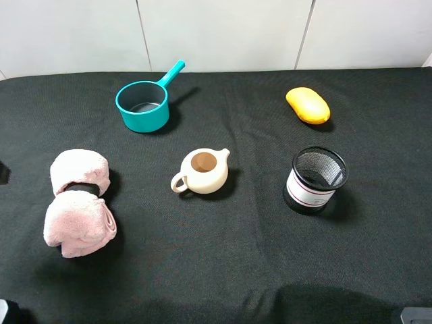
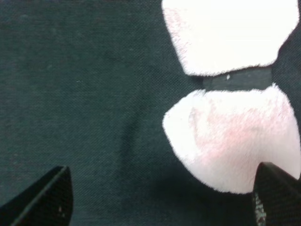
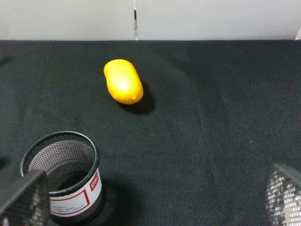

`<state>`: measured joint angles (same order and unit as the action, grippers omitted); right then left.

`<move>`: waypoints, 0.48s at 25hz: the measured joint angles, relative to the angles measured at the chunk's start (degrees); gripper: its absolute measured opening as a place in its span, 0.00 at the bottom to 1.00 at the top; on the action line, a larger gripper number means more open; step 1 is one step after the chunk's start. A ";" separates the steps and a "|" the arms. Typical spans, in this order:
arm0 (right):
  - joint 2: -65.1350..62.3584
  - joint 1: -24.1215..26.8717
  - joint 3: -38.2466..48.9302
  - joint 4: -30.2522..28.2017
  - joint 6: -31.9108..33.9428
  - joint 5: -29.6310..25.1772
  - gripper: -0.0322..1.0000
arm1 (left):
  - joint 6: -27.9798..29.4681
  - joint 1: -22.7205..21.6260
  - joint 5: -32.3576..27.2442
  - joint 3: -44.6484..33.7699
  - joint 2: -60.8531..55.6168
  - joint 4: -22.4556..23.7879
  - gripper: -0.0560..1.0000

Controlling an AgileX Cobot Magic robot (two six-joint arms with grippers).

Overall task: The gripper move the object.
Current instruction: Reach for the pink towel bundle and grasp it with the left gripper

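Note:
The object, a pale-pink rolled towel (image 1: 79, 202) with a black band (image 1: 82, 190) at its middle, lies on the black cloth at the left. In the left wrist view the towel (image 2: 230, 136) shows as two lobes with the band (image 2: 237, 79) between them. My left gripper (image 2: 160, 202) is open and empty. One fingertip (image 2: 277, 197) is at the edge of the nearer lobe and the other (image 2: 42, 200) is over bare cloth. My right gripper (image 3: 153, 202) is open and empty, far from the towel.
A cream teapot (image 1: 202, 171) stands mid-table. A teal saucepan (image 1: 143, 104) is behind it. A yellow-orange fruit (image 1: 308, 104) lies at the back right, also in the right wrist view (image 3: 123, 81). A black mesh cup (image 1: 316, 179) stands near my right gripper's finger (image 3: 21, 200).

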<state>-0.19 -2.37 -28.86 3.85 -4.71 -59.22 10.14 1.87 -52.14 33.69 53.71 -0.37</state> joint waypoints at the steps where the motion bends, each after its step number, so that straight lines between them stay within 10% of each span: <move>1: 0.00 0.00 0.00 0.00 0.00 0.00 0.70 | 0.26 0.00 0.55 0.00 1.19 -0.29 0.77; 12: 0.00 0.00 0.00 0.00 0.00 0.00 0.70 | 4.51 0.00 6.68 0.02 10.90 -0.90 0.77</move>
<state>-0.19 -2.37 -28.86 3.85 -4.71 -59.22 14.65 1.87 -45.45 33.70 64.61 -1.27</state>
